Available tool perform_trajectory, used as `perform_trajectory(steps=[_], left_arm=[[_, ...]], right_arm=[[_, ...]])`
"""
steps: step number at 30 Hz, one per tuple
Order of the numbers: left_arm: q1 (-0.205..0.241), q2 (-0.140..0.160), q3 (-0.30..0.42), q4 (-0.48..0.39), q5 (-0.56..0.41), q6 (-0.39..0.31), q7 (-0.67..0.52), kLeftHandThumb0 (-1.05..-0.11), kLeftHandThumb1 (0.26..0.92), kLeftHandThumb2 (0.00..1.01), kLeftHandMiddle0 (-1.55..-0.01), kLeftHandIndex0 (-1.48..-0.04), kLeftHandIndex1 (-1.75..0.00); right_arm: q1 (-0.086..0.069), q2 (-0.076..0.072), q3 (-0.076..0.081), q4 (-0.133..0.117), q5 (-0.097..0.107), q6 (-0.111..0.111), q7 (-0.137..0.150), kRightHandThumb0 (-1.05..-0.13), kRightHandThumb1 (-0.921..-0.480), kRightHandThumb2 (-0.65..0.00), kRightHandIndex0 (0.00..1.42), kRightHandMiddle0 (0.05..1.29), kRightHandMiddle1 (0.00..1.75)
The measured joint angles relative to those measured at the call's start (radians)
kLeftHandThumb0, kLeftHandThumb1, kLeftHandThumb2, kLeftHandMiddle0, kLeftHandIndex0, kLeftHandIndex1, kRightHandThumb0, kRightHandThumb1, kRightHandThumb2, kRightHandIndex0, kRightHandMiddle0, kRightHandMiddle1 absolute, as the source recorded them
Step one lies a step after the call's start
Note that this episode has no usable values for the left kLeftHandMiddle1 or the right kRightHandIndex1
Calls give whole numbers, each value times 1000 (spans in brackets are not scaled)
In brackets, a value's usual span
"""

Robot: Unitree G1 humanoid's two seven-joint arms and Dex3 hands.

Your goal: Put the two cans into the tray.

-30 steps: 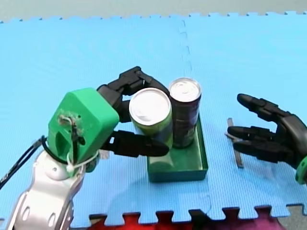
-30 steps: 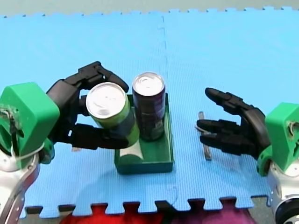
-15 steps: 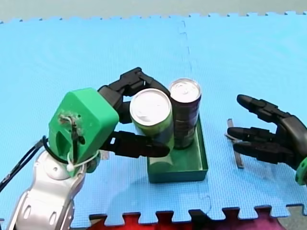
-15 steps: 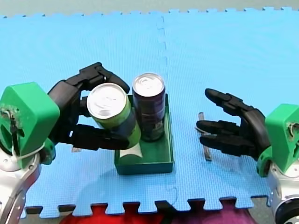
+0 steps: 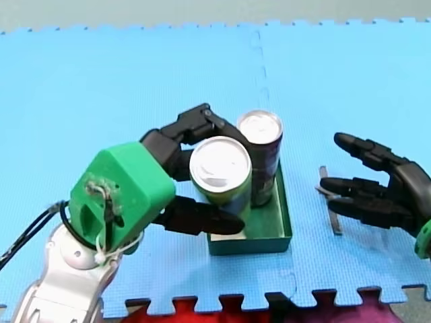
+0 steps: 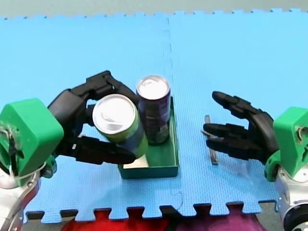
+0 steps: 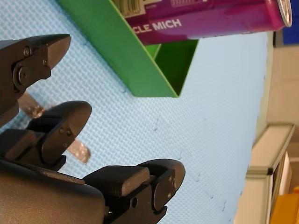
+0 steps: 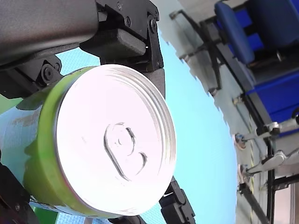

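Second head view: left hand (image 6: 77, 126) fingers (image 6: 103, 153) clamp a tilted green, silver-topped can (image 6: 122, 127); right hand (image 6: 243, 137) beside tray (image 6: 149, 172).

The tray (image 6: 149, 172) lies on the foam mat (image 6: 216, 57). The standing can (image 6: 154, 113) is upright in the tray's far half. The left hand (image 6: 72, 120) grips the held can (image 6: 120, 125), tilted, at the tray's near-left corner, just beside the standing can. The right hand (image 6: 240, 137) is right of the tray, above a metal strip (image 6: 211, 155) on the mat.

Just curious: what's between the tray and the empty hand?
Head views show a thin grey strip on the mat, by the right hand; otherwise bare.
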Motion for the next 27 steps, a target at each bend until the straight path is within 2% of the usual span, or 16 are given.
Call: perform_trajectory(steps=[19, 27], left_arm=[[-8, 3, -15, -17, 17, 17, 0, -330, 830, 2, -929, -541, -1746], [-19, 4, -15, 24, 12, 18, -8, -321, 833, 3, -929, -540, -1746]], right_arm=[[0, 10, 0, -5, 7, 1, 5, -683, -724, 0, 845, 440, 0], [5, 12, 3, -11, 14, 0, 10, -689, -726, -1, 843, 441, 1]])
